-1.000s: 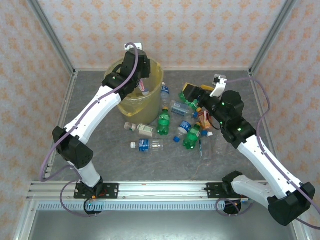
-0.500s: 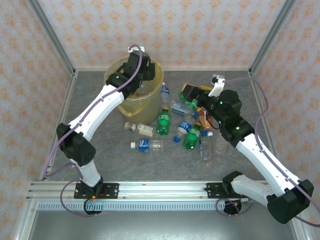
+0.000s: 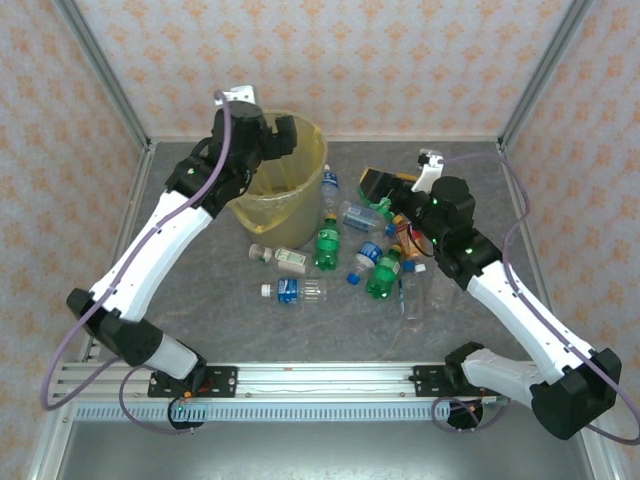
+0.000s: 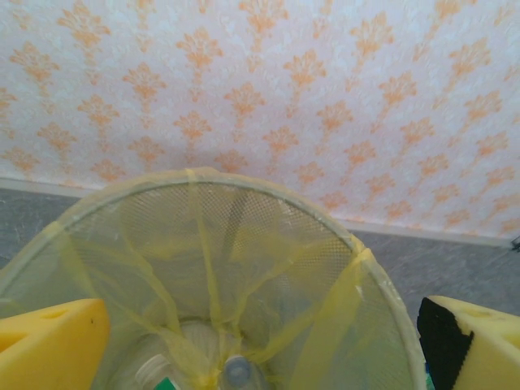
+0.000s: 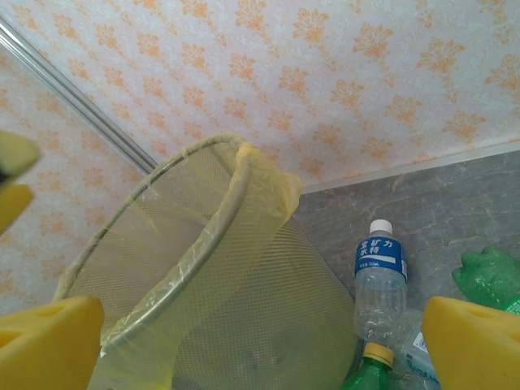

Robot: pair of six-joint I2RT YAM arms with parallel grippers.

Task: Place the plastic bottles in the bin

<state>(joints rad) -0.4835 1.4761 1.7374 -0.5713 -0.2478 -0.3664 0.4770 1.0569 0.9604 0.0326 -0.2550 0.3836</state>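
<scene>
The bin [image 3: 268, 205], lined with a yellow bag, stands at the back left. My left gripper [image 3: 284, 138] hangs open over its mouth with nothing between its yellow fingers [image 4: 50, 341]. Straight below it, in the left wrist view, the bin [image 4: 244, 244] holds clear bottles [image 4: 236, 370] at its bottom. Several plastic bottles lie on the table right of the bin: a clear one with a blue label [image 3: 329, 186], a green one [image 3: 327, 245], another green one [image 3: 383, 273], an orange one [image 3: 408, 236]. My right gripper [image 3: 380, 183] is open above this pile, facing the bin [image 5: 244, 325] and the blue-labelled bottle [image 5: 378, 276].
More bottles lie toward the front: a clear one with a blue label [image 3: 291, 290], one with a white label [image 3: 281, 257], and a clear one [image 3: 412, 297] near my right arm. Patterned walls and metal posts enclose the grey table [image 3: 220, 320].
My left gripper has opened over the bin and the bottle it held is gone from its jaws. The left arm has swung to the left. The right arm has hardly moved.
</scene>
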